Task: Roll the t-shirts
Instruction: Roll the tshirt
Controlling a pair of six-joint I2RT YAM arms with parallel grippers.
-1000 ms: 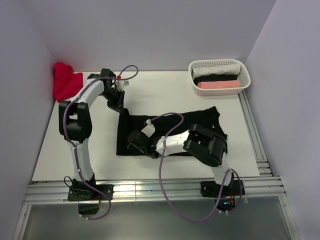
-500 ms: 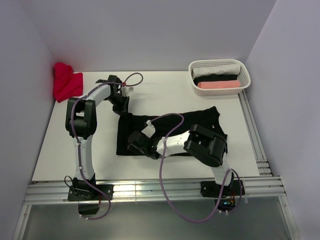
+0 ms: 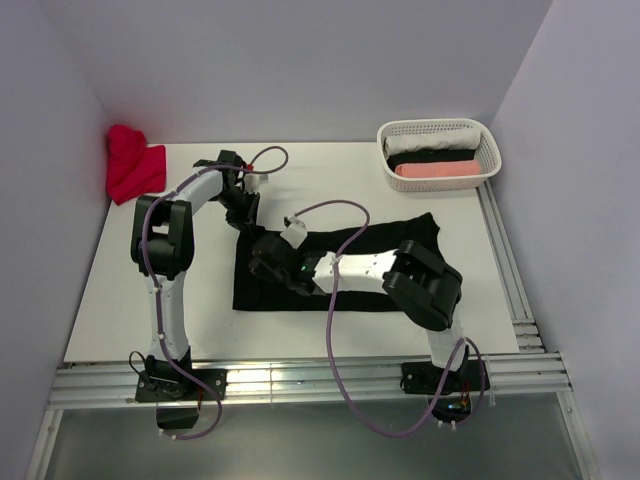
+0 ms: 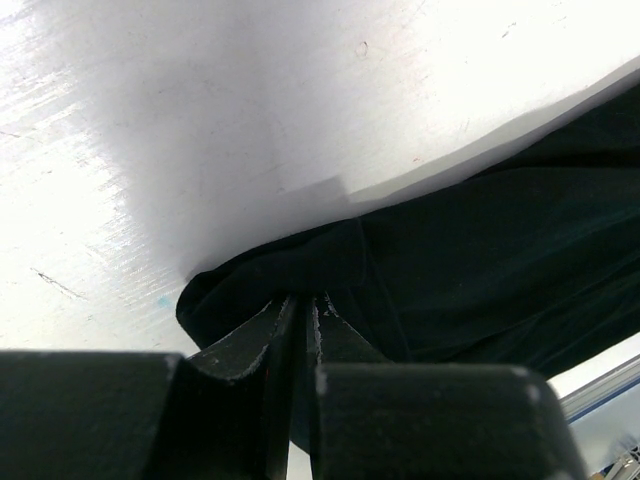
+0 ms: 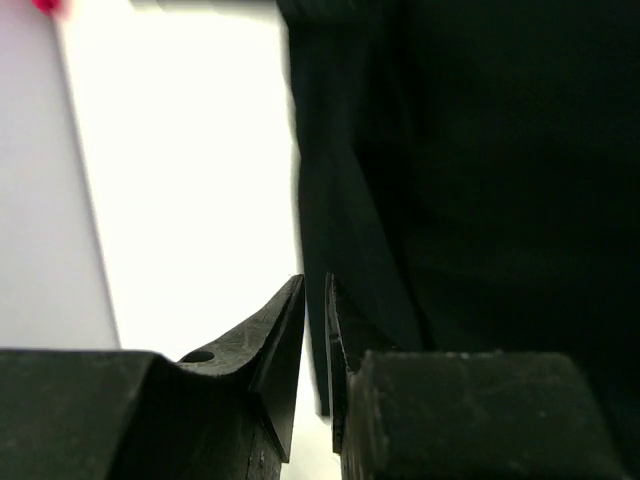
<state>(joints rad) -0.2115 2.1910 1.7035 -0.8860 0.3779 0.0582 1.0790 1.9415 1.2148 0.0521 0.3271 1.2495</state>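
While spread flat mid-table, pinched at its far left corner: one black t-shirt, caught in the left gripper, closed to a slit on the fold. Set over that shirt's left part: right gripper, jaws nearly together; cannot tell whether on cloth. Bunched at the far left corner: one red t-shirt. Counted in one white basket: three, namely white roll, black roll, pink roll.

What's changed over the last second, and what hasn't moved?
The right gripper moved away from its base, up the left side of the black t-shirt, with the arm stretching out. The left gripper shifted slightly early on, then stayed pinched on the shirt's far-left corner. The shirt, red t-shirt and basket look unchanged.
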